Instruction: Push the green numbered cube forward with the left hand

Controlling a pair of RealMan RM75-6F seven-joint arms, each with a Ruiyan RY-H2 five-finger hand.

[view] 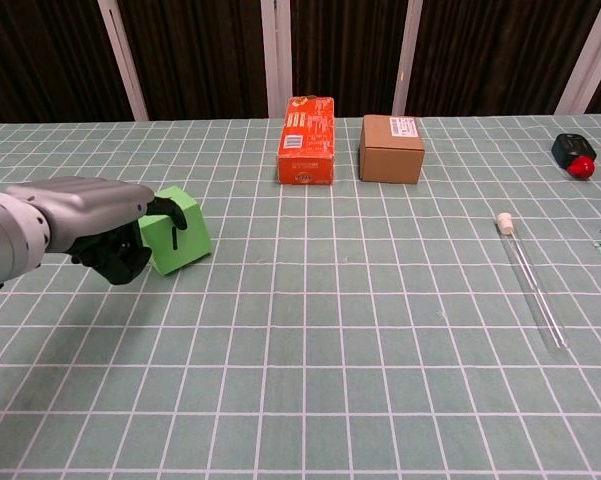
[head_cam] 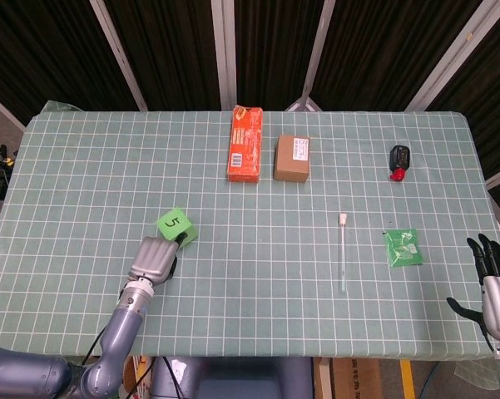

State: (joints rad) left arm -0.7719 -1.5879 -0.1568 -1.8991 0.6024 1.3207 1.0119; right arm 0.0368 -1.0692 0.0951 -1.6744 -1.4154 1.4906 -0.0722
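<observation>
The green numbered cube [head_cam: 176,226] sits on the near-left part of the green gridded table [head_cam: 108,166], turned corner-on to the head camera, with a black "5" plainly legible on its top face; in the chest view the face toward the camera carries a dark stroke half hidden by a fingertip (too covered to read). The left hand [head_cam: 154,259] lies just to the near left of the cube with its fingers [view: 165,207] curled against the near side and touching it, pressing rather than grasping, nothing enclosed in the palm; the grey back of the hand faces up. The right hand [head_cam: 495,283] hangs at the table's near-right corner with its dark fingers spread and upright, holding nothing.

Toward the far middle of the table stands an orange carton [head_cam: 245,143] covered in small print too fine to read; just beside it, apart, is a brown cardboard box [head_cam: 292,158] with a white label, its text likewise illegible. Further right lie a black and red object [head_cam: 399,160], a clear tube with a white cap [head_cam: 342,249], and a green packet [head_cam: 402,247].
</observation>
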